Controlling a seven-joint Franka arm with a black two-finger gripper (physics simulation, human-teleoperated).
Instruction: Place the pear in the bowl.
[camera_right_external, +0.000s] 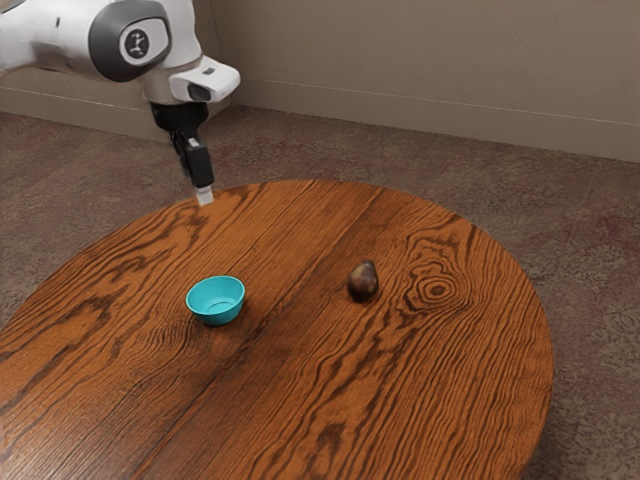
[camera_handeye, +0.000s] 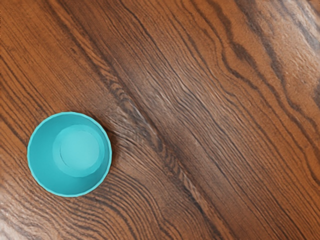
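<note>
The gripper hung above the table, empty, its opening impossible to tell. Reaching the pear came first, needing a move across, past the bowl, then down.

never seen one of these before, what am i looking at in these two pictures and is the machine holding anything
The machine is a single white robot arm with a black end, in a computer simulation. The exterior view is taken from beside it: the arm comes in from the upper left, above a round wooden table. The wrist view comes from a camera on the arm's hand, looking down.

On the table are a turquoise bowl, seen empty from above in the wrist view, and a dark brown pear. The arm holds neither of them: both rest on the wood, apart from each other.
</note>
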